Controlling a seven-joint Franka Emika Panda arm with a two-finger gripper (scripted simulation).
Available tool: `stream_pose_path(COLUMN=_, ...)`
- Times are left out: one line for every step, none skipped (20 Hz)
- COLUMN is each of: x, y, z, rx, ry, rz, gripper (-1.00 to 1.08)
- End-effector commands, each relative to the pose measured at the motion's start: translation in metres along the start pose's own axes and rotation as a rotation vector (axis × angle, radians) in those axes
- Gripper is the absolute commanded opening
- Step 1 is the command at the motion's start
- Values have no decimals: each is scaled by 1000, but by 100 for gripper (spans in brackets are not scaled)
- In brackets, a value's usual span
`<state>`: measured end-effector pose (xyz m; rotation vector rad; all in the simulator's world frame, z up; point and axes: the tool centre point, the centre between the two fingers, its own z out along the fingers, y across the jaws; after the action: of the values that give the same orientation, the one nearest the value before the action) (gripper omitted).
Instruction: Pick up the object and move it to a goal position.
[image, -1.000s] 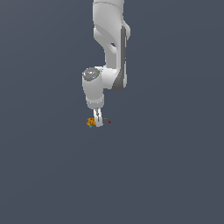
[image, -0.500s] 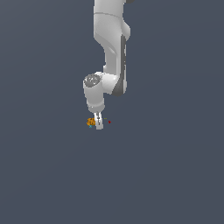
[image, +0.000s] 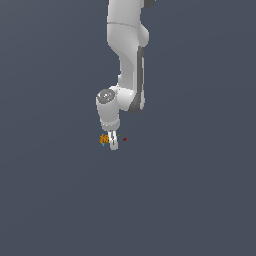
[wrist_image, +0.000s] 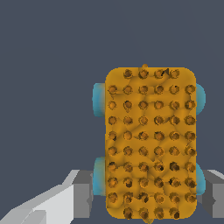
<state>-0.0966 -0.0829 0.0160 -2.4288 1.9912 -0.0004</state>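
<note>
- Closest to my wrist camera is the object (wrist_image: 150, 142), an orange-yellow block with rounded corners, covered in rows of dark studs, with teal rounded bits sticking out along both long sides.
- In that same view I see the hand's (wrist_image: 148, 197) grey fingers (wrist_image: 82, 192) standing apart, one on each side of the block's nearer end; each finger sits just beside a teal bit, though I cannot tell whether either one actually touches it.
- Under the block I see only the flat dark grey-blue desk (wrist_image: 48, 65).
- From the exterior view, the hand (image: 114, 145) points straight down at the desk (image: 200, 200), with the pale fingers (image: 114, 142) low by the surface.
- There the object (image: 104, 139) shows as a tiny orange speck with a teal fleck at its lower edge, lying against the fingers on the exterior view's left.
- A tiny red dot (image: 125, 139) lies near the fingers on the exterior view's right, apart from the object.
- Farther up, the white arm (image: 127, 60) rises out of the frame's top edge.
</note>
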Motion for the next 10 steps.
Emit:
stream_pose_path(x=0, y=0, z=1, rx=-1, ry=0, rz=0, gripper=-100)
stream_pose_path(x=0, y=0, z=1, rx=-1, ry=0, rz=0, gripper=-100)
stream_pose_path(x=0, y=0, z=1, rx=-1, ry=0, rz=0, gripper=-100)
stream_pose_path(x=0, y=0, z=1, rx=-1, ry=0, rz=0, gripper=-100)
stream_pose_path(x=0, y=0, z=1, rx=-1, ry=0, rz=0, gripper=-100)
stream_pose_path(x=0, y=0, z=1, rx=-1, ry=0, rz=0, gripper=-100)
stream_pose_path(x=0, y=0, z=1, rx=-1, ry=0, rz=0, gripper=-100)
stream_pose_path(x=0, y=0, z=0, rx=1, ry=0, rz=0, gripper=-100)
stream_pose_path(x=0, y=0, z=0, rx=1, ry=0, rz=0, gripper=-100)
stream_pose_path(x=-1, y=-1, z=0, rx=1, ry=0, rz=0, gripper=-100)
